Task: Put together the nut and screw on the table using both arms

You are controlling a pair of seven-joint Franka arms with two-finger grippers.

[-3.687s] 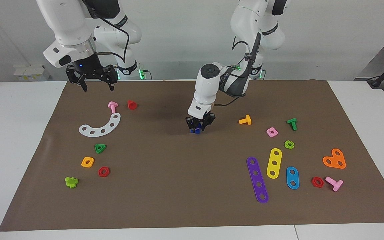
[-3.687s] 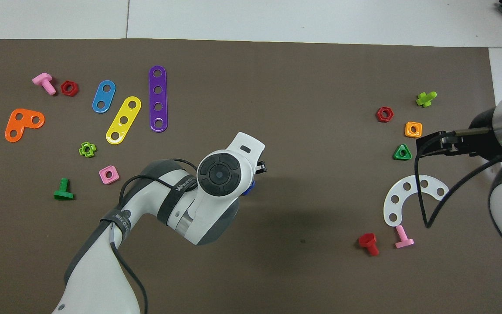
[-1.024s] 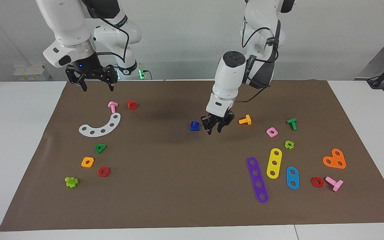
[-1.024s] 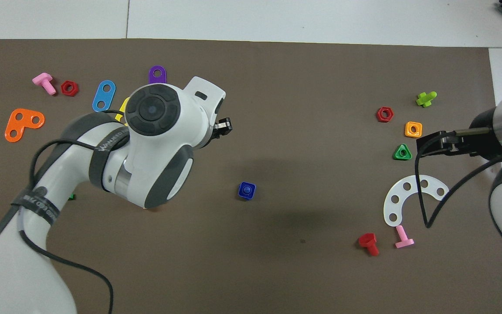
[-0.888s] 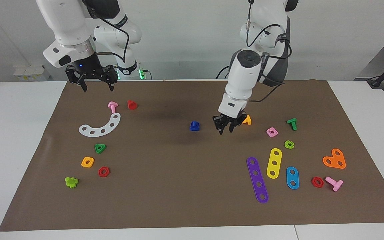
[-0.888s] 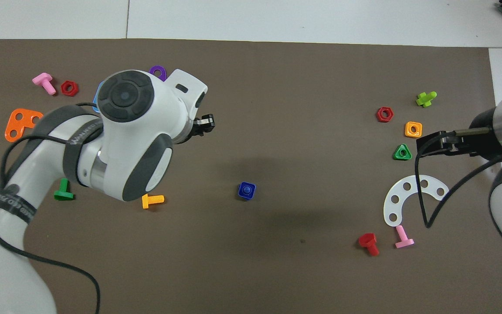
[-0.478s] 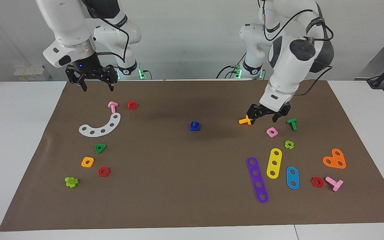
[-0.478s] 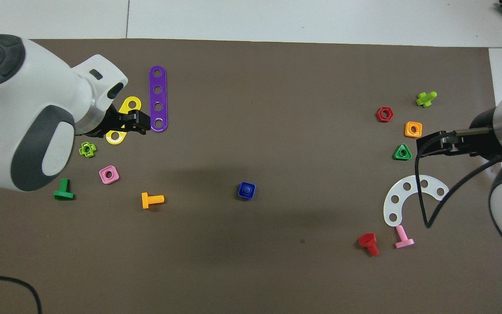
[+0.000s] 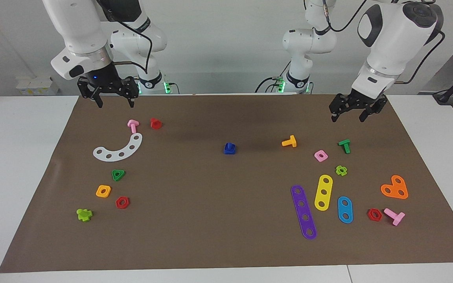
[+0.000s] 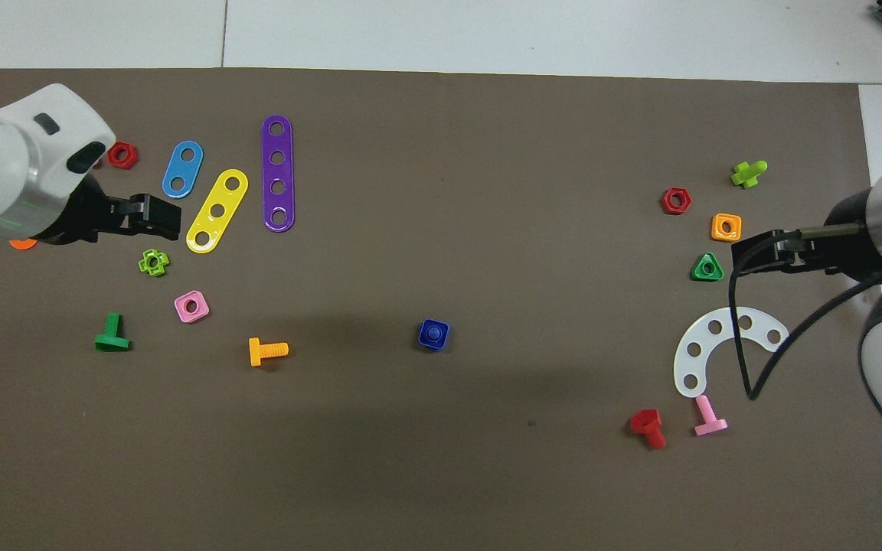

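Since a second ago your left gripper (image 9: pixel 354 111) has swung up from mid-mat to the upper right of the facing view, open and empty. Going left to right: your right gripper (image 9: pixel 111 96) waits upper left, open and empty, and the nut (image 9: pixel 229 149) sits mid-mat on the table (image 9: pixel 22 165) with the screw (image 9: pixel 230 146) seated in it. Assembly looks done, so you need only park; no writing is readable.

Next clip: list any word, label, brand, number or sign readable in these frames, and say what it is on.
No text can be read anywhere.
The toy pieces on the brown mat, including the blue nut with the screw seated in it, show no markings.
Small dark print on the right arm is too small to read.
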